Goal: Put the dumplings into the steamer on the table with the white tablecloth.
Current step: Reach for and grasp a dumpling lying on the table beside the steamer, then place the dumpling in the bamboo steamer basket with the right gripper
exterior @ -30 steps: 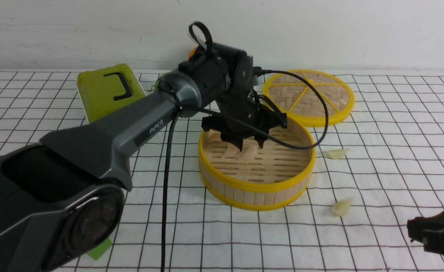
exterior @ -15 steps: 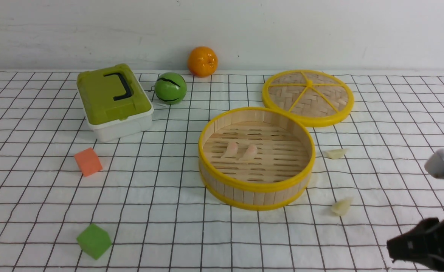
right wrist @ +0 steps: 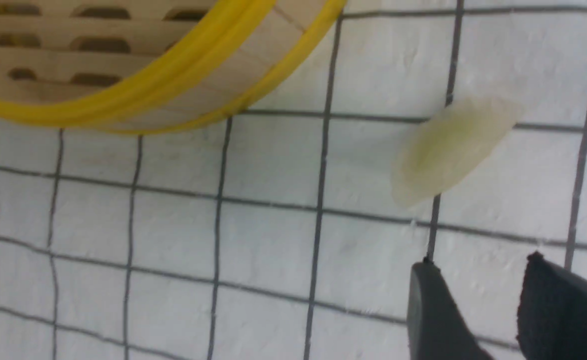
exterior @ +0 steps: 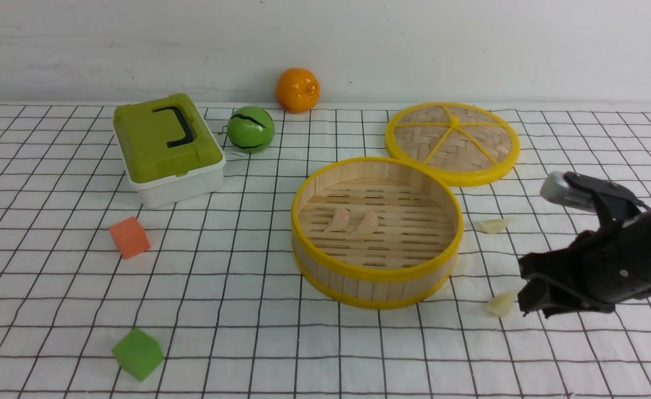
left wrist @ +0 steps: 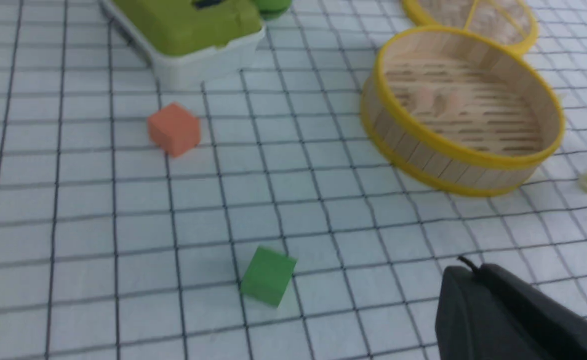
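Lower right in the front view, my right gripper (exterior: 528, 302) hangs beside a cream dumpling (exterior: 501, 303); only its wrist camera shows jaws part-open, empty. Two pink dumplings (exterior: 338, 220) lie in the steamer (exterior: 378, 274). My left gripper (left wrist: 466, 295) is closed.

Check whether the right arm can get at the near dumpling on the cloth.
Probably yes: the right gripper hangs close beside the dumpling, jaws parted and empty, with only bare cloth between them; the steamer stands clear.
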Motion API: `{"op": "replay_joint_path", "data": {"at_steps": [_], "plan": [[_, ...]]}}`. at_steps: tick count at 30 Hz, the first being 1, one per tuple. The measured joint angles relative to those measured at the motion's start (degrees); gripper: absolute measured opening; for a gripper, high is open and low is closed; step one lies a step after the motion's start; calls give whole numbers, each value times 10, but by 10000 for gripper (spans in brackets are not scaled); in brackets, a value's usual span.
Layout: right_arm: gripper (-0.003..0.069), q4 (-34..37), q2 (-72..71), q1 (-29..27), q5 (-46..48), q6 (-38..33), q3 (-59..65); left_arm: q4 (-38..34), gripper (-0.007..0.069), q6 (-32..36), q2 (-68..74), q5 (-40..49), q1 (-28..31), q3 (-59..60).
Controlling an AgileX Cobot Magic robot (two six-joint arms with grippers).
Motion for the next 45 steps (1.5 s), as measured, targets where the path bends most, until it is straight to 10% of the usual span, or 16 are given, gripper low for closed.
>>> {"op": "replay_joint_path", "data": {"at_steps": [14, 22, 45], "plan": [[363, -183, 134, 51, -10, 205, -115, 76, -13, -38, -238, 32, 0, 122], [136, -164, 146, 67, -12, 175, -118, 96, -13, -44, -184, 14, 0, 133], [128, -68, 185, 132, 2, 78, -339, 148, -13, -44, -129, -62, 0, 186]]}}
